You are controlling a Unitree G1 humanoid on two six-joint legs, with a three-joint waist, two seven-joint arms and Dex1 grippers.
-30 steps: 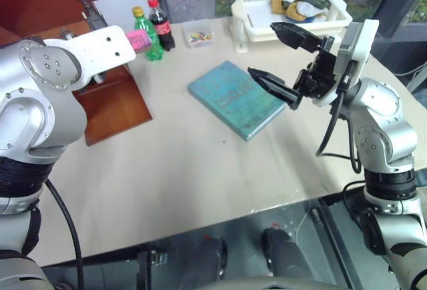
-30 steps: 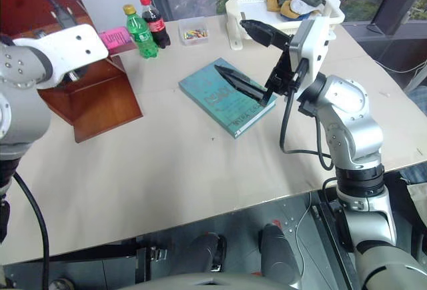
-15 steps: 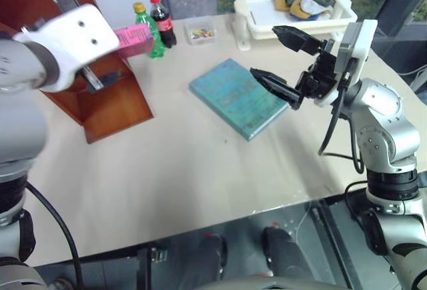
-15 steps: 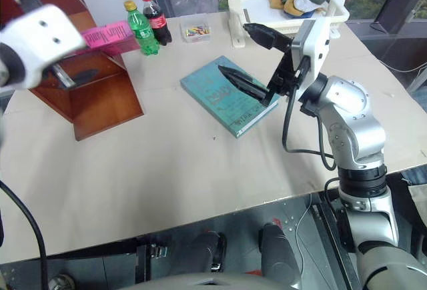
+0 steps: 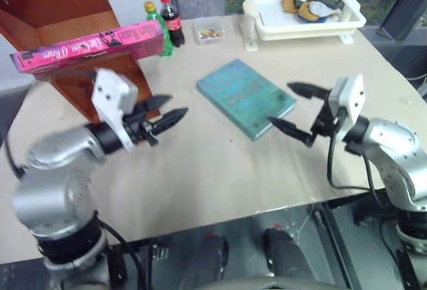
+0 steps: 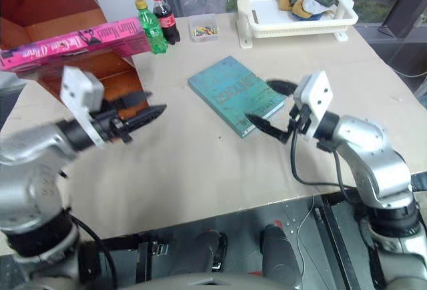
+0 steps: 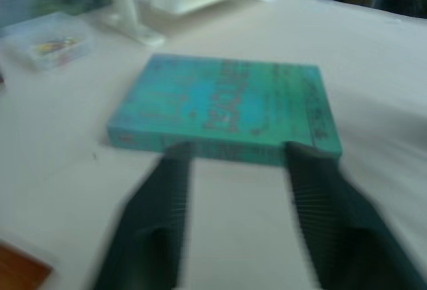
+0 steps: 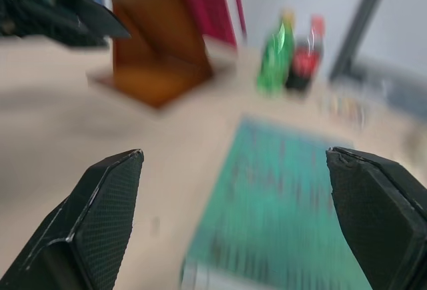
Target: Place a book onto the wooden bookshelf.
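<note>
The bright pink book (image 5: pixel 90 45) lies across the top of the wooden bookshelf (image 5: pixel 53 3) at the far left, spine toward me, and no gripper touches it. My left gripper (image 5: pixel 177 105) hovers over the table, in front of the shelf and to its right. It points toward the teal book, about half open, with nothing between its fingers. My right gripper (image 5: pixel 285 105) hangs wide open and empty just off the teal book's near right corner. In the left wrist view, the left gripper (image 7: pixel 237 153) faces the teal book's near edge.
A plain teal book (image 5: pixel 245 97) lies flat mid-table between the two grippers. At the back stand a green bottle (image 5: pixel 155 18), a cola bottle (image 5: pixel 173 20), a small clear box (image 5: pixel 209 33) and a white basket (image 5: pixel 303 30) holding several items.
The left gripper has let go of the pink book, which now rests on the bookshelf. That arm swung down and right over the table. The right gripper sank lower.
</note>
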